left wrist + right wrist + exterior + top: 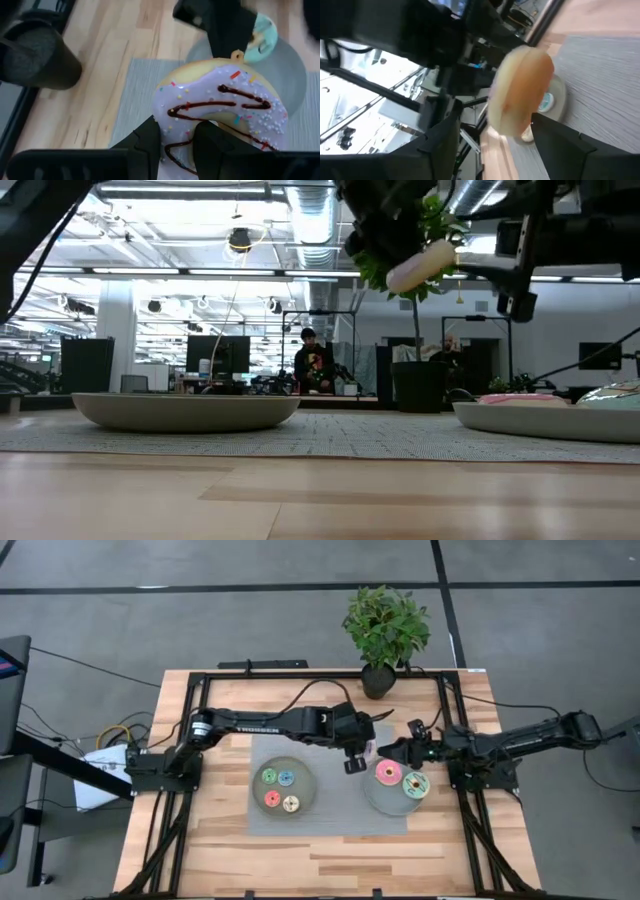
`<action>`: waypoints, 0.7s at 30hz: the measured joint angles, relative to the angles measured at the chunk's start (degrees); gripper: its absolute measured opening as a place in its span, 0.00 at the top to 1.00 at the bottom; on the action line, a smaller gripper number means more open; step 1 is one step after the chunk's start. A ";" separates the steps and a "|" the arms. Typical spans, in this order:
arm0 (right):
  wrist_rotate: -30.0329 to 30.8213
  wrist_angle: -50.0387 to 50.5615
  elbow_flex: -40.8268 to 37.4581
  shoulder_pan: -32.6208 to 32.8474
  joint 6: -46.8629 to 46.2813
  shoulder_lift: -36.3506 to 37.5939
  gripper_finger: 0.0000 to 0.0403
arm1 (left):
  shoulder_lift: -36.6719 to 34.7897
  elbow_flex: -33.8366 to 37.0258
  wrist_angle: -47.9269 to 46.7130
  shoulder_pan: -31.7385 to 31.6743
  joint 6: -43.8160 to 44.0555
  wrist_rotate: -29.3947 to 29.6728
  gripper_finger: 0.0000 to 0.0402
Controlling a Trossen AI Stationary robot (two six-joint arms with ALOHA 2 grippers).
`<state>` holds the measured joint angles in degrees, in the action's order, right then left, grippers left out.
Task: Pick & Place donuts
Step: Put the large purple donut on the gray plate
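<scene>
- High view: the left gripper (357,754) is hanging over the mat (340,823), between the left plate (256,780) and the right plate (375,798), gripping a lilac donut (371,751). On the count: four tiny donuts are lying on the left plate, two larger ones, a pink donut (388,774) and a green donut (414,784), on the right plate, and one is in the air, seven in all. The right gripper (392,753) is moving in just beyond the right plate, close to the lilac donut; I cannot tell its finger state.
- Low view: the lilac donut (421,266) is hanging well above both plates, so I judge the carry is in hand; the next move calls for handing it over to the right gripper.
- Left wrist view: the fingers (148,145) are pinching the lilac donut's (220,112) rim, with the green donut (261,35) lying on the plate beyond.
- Right wrist view: the donut's underside (520,92) is filling the space ahead.
</scene>
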<state>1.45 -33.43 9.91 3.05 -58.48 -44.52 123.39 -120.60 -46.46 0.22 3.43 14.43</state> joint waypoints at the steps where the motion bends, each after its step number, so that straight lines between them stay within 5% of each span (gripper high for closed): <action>1: 0.00 -0.06 0.00 -0.26 -0.06 -0.54 0.43 | 0.19 -0.04 0.68 -0.18 0.07 -0.02 0.80; 21: -0.26 -0.07 4.22 -3.89 0.00 -11.02 0.63 | 2.26 -0.45 0.31 -0.71 0.34 -0.24 0.80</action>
<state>1.19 -33.50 14.13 -0.85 -58.48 -55.54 125.64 -121.05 -46.15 -0.49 3.77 14.20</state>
